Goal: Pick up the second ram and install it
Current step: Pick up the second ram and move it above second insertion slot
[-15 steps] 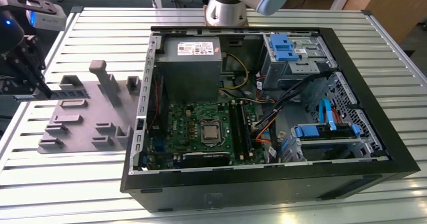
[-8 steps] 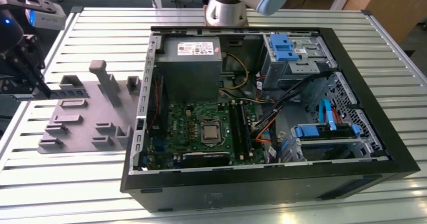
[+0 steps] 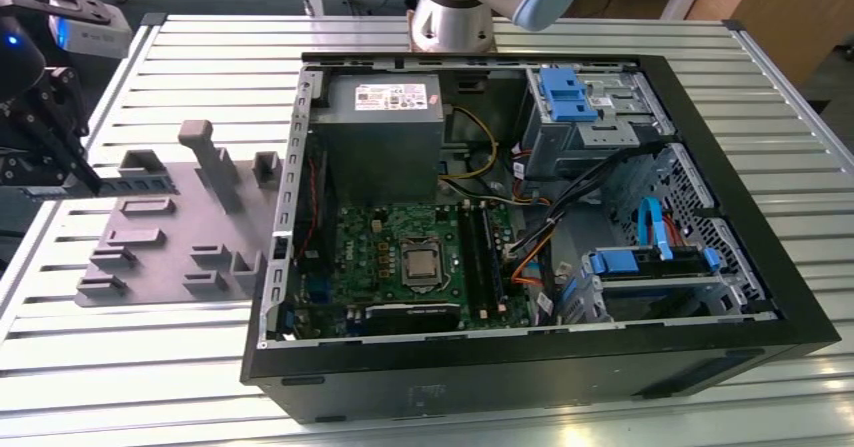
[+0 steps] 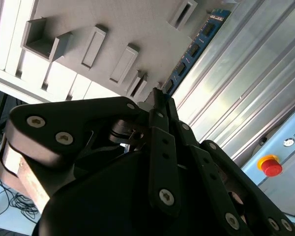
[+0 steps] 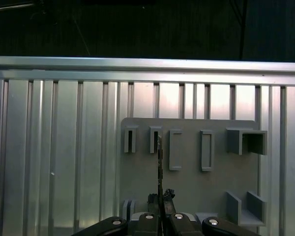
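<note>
– Between the fingertips of the gripper (image 4: 160,98), is that the second ram (image 4: 192,48)?

– Yes. In the second wrist view it is a slim blue-green board running out from the tips, which are clamped near its middle. In the first wrist view it shows edge-on as a thin dark line rising from the closed tips.

– What lies under it?

– The grey tray (image 5: 187,182). The board's far end lines up with one of the tray's narrow upright slot blocks (image 5: 155,140). I cannot tell whether it touches that block.

– And in the wider scene?

– The gripper hangs at the far left of the exterior view, over the tray's left edge. The tray rests on a slatted aluminium table (image 3: 200,57).

– The computer?

– An open black computer case (image 3: 747,302) lies on its side just beside the tray, filling the centre and right of the frame. The green motherboard (image 3: 387,257) is in its lower left part, with the long black memory slots (image 3: 483,257) along the board's right side, well apart from the gripper. The arm's base (image 3: 454,17) stands at the top centre of the frame.
</note>
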Robot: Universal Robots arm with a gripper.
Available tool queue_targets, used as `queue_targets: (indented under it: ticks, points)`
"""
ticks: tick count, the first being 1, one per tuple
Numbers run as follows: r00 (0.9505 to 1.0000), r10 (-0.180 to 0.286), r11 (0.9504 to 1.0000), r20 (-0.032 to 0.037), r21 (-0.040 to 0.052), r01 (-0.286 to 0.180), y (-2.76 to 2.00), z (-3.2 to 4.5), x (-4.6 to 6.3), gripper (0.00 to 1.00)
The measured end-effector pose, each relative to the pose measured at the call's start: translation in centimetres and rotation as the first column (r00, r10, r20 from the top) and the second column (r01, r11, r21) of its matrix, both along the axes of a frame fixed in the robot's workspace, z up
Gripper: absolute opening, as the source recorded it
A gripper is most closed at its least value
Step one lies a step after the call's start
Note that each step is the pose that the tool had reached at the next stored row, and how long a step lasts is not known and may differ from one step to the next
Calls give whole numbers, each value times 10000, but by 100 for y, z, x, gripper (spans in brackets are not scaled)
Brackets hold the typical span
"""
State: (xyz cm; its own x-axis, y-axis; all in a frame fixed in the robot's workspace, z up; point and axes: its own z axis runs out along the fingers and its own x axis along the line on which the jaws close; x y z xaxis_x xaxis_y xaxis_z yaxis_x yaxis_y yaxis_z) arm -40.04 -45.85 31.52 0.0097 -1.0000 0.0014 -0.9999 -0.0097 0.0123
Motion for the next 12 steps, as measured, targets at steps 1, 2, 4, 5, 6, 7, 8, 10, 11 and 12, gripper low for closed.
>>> queue_targets:
  ticks: [1,2,4,5,6,7,8,10,11,12]
  points:
    - [10000,0,10000,0,0,0,0,3,0,14]
    - [10000,0,10000,0,0,0,0,6,0,14]
    - [10000,0,10000,1,1,0,0,10,0,14]
    - [10000,0,10000,1,0,0,0,12,0,14]
    - [10000,0,10000,1,1,0,0,14,0,14]
    - [10000,0,10000,1,1,0,0,17,0,14]
    - [10000,0,10000,1,0,0,0,20,0,14]
    - [10000,0,10000,1,0,0,0,25,0,14]
    - [10000,0,10000,0,0,0,0,28,0,14]
    - [10000,0,10000,1,1,0,0,30,0,14]
